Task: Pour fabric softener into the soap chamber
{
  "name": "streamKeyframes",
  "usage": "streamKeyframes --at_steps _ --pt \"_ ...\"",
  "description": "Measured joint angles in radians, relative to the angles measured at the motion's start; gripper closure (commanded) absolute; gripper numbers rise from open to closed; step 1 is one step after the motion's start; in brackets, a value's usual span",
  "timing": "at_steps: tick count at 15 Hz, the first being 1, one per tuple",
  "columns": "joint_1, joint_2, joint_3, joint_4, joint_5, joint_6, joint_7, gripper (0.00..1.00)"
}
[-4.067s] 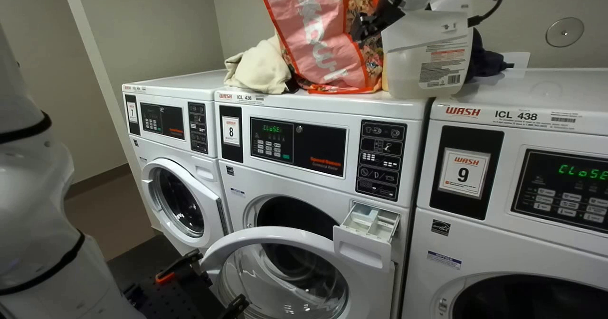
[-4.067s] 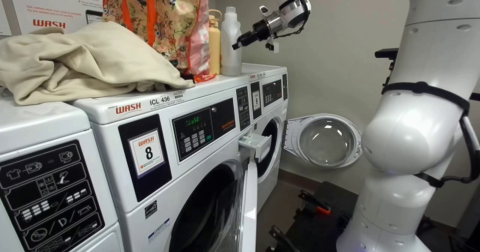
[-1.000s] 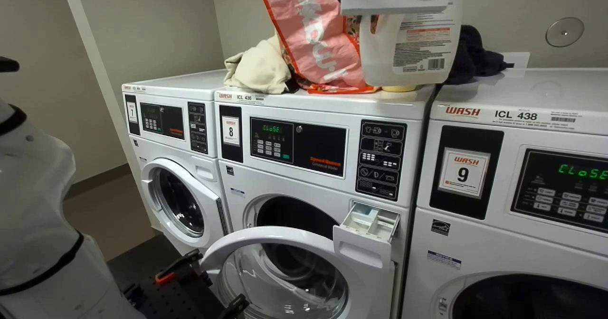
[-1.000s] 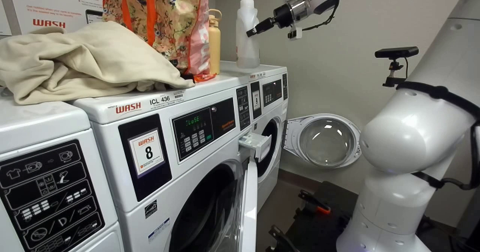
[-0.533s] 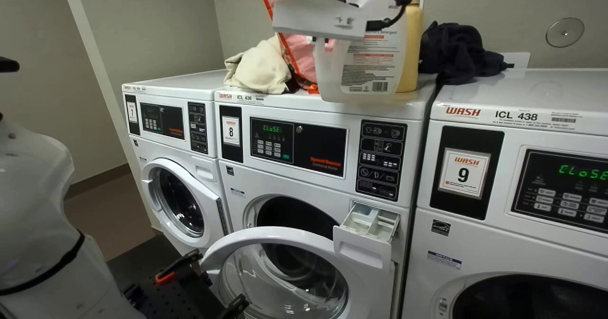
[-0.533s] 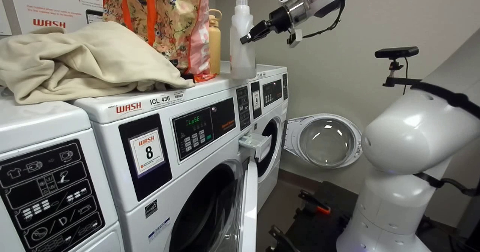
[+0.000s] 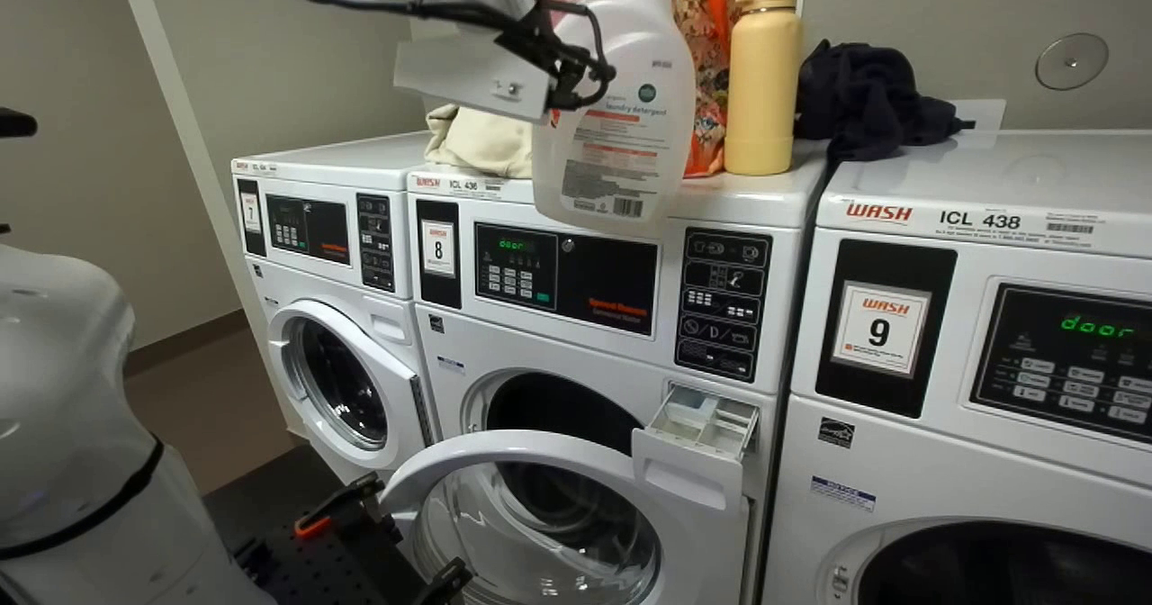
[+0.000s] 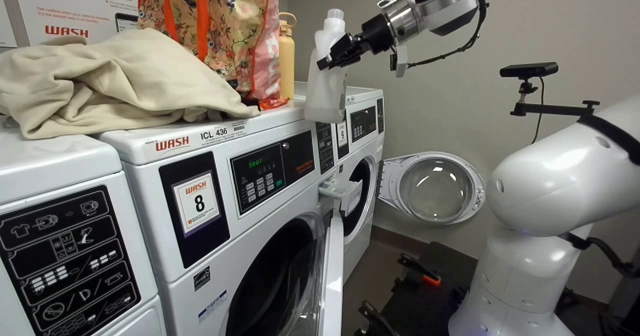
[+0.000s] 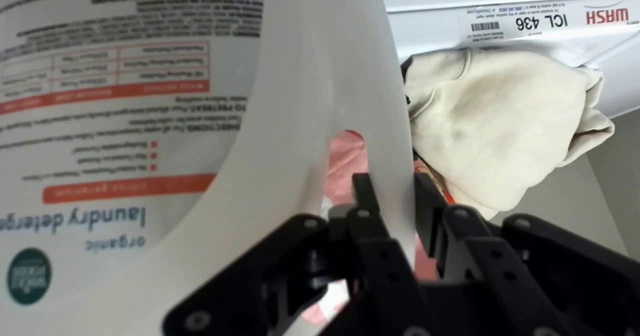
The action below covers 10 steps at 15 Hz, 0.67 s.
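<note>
Indoor lt, slightly dim, appar. from above. Soft sheen on washer 9's top (image 7: 999, 173) twd front edge in an exterior view. Washer 8's drum (image 7: 558, 411) v. dark in both exterior views; round door glass (image 8: 436, 191) has hard glare spots. Wrist view: gripper (image 9: 392, 191) out of focus, detergent jug (image 9: 165, 141) soft, its fine print smeared.

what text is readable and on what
"organic laundry detergent": jug
"7": badge
"WASH 8": next badge
"WASH 9": third badge
"WASH ICL 436": washer
"WASH ICL 438": neighbouring washer
"door": both washers
"3 LAUNDRY STATUS NOTIFICATION": poster
"W10033": poster
"WASH": poster
Other print: mostly too small, blurred
</note>
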Motion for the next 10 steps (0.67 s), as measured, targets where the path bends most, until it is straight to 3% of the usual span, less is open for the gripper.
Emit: streamKeyframes --at_steps 5,10 --pt "0.048 -0.148 0.013 -0.193 0.001 0.136 0.159 0.94" --pt "0.017 -0.172 0.034 -0.217 0.12 0.144 0.203 0.94"
